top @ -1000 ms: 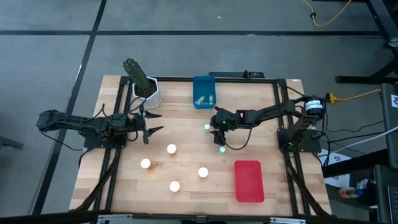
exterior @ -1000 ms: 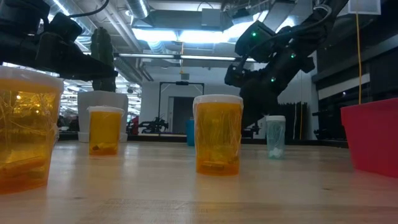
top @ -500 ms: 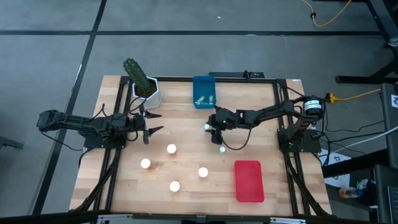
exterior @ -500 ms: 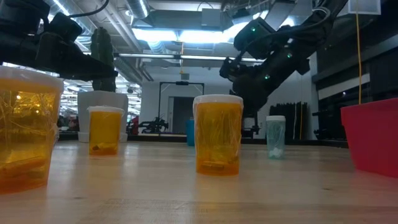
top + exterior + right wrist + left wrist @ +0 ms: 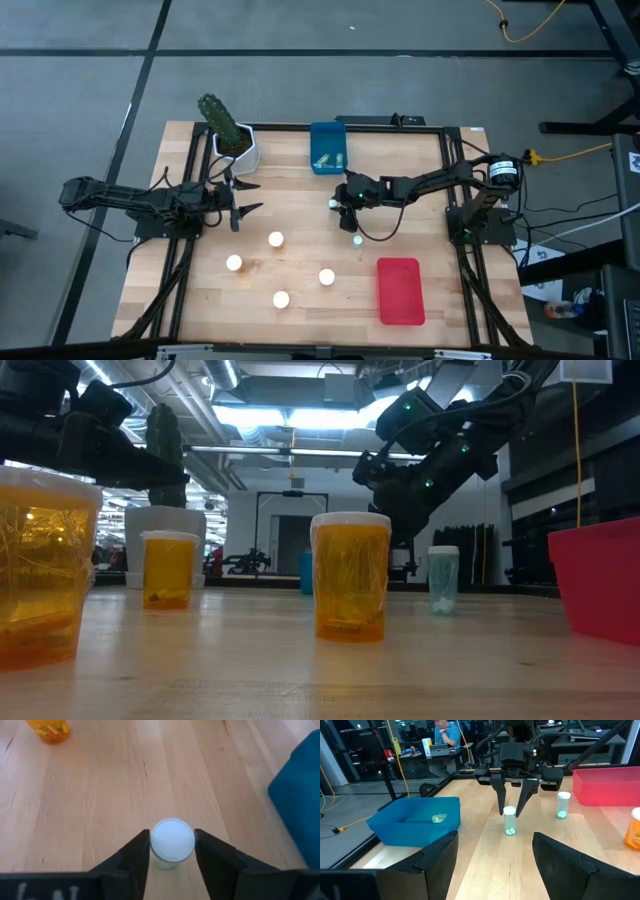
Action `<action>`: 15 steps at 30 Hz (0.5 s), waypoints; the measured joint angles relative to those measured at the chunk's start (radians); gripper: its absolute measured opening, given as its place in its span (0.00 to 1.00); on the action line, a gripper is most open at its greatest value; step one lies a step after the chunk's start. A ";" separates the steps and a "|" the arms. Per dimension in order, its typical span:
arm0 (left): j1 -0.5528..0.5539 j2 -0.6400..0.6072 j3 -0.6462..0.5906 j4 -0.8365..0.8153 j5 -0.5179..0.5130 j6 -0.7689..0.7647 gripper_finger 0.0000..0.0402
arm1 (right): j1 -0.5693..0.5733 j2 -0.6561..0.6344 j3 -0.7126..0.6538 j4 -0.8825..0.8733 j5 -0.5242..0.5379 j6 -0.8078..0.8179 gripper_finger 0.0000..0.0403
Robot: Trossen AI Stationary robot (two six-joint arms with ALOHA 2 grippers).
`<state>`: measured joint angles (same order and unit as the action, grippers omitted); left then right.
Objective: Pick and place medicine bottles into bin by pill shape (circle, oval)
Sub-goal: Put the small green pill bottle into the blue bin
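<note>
Midway across the table [image 5: 300,215], we bring our right claw [image 5: 172,851] down around a small pale greenish bottle [image 5: 172,842], its two dark fingers [image 5: 134,855] pressed to either side of the white cap. The bottle stands upright on the wood just in front of the blue bin [image 5: 327,147], which already holds bottles, and that nearness suggests why it is being taken now: the carry would be short. Seen from the left wrist, the fingers straddle the bottle from above, so we judge the grip is made at the cap, where the body is easiest to pinch.

A second pale bottle [image 5: 356,239] waits just beside it, toward the red bin [image 5: 400,291]. Four white-capped orange bottles [image 5: 276,239] stand well apart nearer the table's front, spaced so that each can be reached alone. Our left claw [image 5: 247,201] hangs open near the potted cactus [image 5: 228,130], kept clear of the work.

Sorting looks early, with most bottles still out on the table.
</note>
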<state>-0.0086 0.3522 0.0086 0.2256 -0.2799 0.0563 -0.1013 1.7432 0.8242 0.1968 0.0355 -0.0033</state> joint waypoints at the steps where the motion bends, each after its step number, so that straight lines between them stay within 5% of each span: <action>1: 0.000 0.000 0.000 0.000 0.000 0.000 0.62 | 0.000 0.000 0.000 0.001 0.000 0.000 0.36; 9: 0.000 0.000 0.000 0.000 0.000 0.000 0.62 | 0.000 0.000 0.000 0.023 0.004 0.028 0.30; 15: 0.000 0.000 0.000 0.000 0.000 0.000 0.62 | 0.000 -0.005 0.000 0.062 0.129 0.049 0.31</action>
<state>-0.0089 0.3523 0.0089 0.2256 -0.2798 0.0566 -0.1017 1.7386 0.8242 0.2583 0.1643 0.0460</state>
